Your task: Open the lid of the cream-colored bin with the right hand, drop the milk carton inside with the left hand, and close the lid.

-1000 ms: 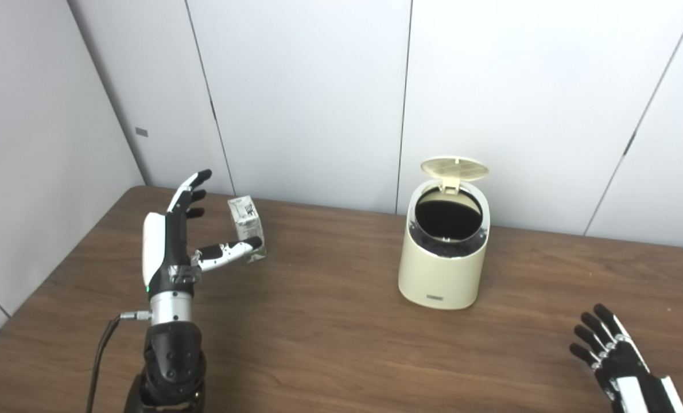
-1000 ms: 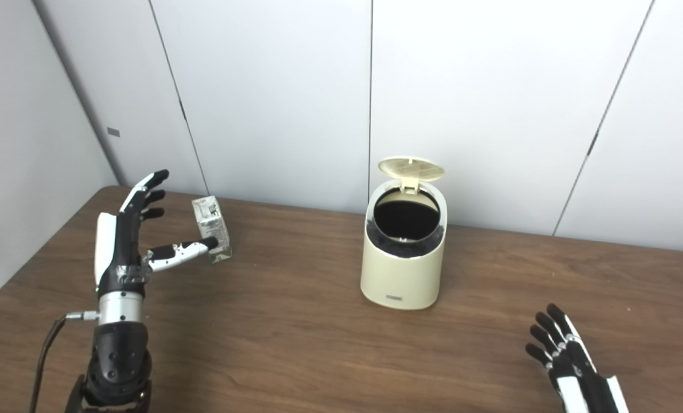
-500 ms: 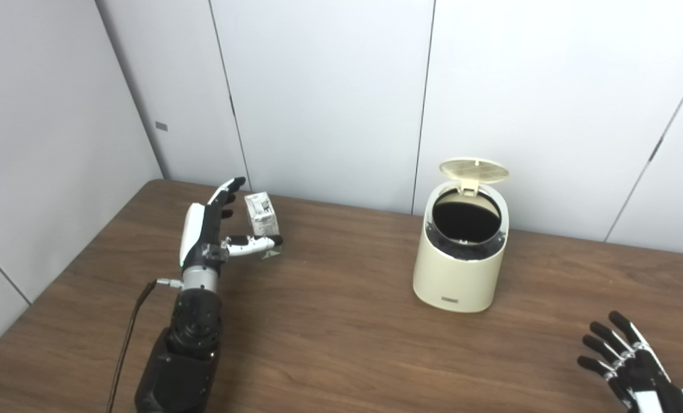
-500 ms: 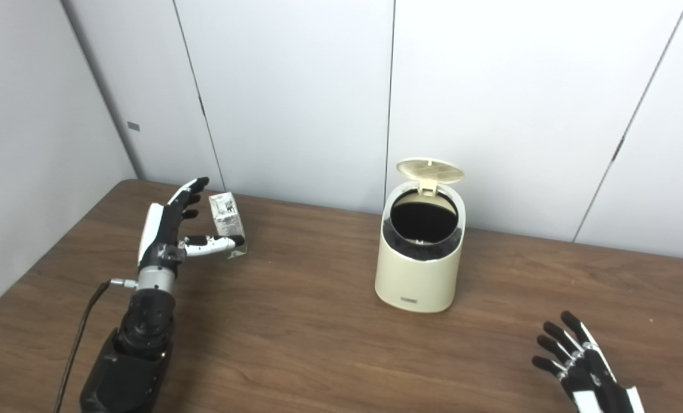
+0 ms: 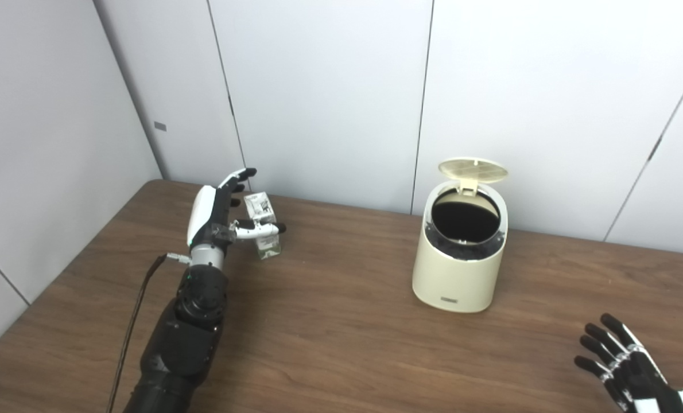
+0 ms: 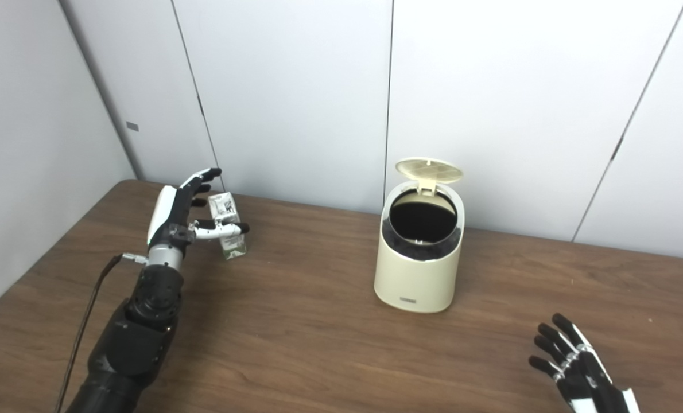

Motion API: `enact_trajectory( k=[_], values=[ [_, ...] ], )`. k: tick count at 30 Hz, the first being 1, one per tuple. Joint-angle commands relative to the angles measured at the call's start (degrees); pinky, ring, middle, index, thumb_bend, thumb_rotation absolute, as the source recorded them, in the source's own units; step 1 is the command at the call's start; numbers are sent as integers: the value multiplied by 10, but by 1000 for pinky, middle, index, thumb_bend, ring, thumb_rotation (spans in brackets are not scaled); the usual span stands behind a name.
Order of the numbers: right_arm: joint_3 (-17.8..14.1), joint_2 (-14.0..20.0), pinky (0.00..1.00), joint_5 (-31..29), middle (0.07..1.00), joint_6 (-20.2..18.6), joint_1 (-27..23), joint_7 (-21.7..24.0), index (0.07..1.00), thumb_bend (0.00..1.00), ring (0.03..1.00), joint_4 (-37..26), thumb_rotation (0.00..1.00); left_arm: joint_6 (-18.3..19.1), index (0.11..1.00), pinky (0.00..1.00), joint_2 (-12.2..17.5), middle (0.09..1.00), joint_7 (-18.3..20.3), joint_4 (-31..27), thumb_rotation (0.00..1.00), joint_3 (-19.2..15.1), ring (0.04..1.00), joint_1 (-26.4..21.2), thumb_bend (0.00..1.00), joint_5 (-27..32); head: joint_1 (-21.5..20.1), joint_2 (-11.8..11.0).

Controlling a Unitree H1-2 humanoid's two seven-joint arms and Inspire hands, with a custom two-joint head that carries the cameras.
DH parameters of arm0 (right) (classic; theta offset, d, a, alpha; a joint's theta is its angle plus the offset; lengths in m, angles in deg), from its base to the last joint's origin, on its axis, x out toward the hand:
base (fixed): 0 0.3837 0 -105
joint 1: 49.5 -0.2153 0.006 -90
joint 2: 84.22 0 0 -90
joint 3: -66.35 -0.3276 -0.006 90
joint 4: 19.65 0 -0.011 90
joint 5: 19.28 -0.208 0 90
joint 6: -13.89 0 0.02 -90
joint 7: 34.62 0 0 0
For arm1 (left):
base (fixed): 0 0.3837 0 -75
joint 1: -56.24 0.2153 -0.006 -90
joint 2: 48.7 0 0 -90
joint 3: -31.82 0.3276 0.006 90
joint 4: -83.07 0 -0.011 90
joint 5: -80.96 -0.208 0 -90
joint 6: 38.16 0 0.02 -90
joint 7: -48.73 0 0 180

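Two hands in view, only one working. My left hand [image 5: 218, 209] is spread, fingers on the far-left side of the milk carton [image 5: 263, 225], thumb reaching across its front face; not clamped, so I judge I'm framing it for a side grasp. Carton stands upright on the table [image 5: 330, 338], at 9 o'clock from the cream bin [image 5: 459, 258], well apart. Lid [image 5: 472, 169] tipped back at 12, mouth clear for the drop. My right hand [image 5: 625, 367] waits spread at 5 o'clock, holding nothing.
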Motion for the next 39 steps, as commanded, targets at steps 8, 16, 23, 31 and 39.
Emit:
enact_trajectory(
  k=[8, 16, 23, 31, 39],
  values=[
    [3, 2, 818, 1, 872, -3, -1, 3, 914, 870, 886, -33, 873, -9, 767, 660, 35, 790, -6, 8, 0, 6, 750, -40, 816, -4, -2, 4],
    [5, 3, 861, -7, 883, -15, 1, 8, 925, 844, 905, -41, 886, 54, 676, 548, 63, 695, 9, 8, 0, 51, 644, -45, 818, -63, -3, 6],
    [5, 3, 860, -15, 876, -16, 0, 10, 930, 826, 901, -42, 885, 68, 496, 493, 71, 624, 37, 13, 35, 63, 581, -45, 529, -57, -3, 6],
    [5, 4, 875, -16, 889, -18, 1, 9, 940, 802, 914, -46, 900, 77, 452, 368, 64, 505, 26, 12, 0, 63, 437, -47, 477, -60, -3, 12],
    [6, 3, 902, -12, 889, -29, 0, 6, 947, 781, 922, -52, 910, 53, 454, 335, 55, 508, 1, -18, 0, 57, 424, -41, 474, -63, -11, 14]
  ],
)
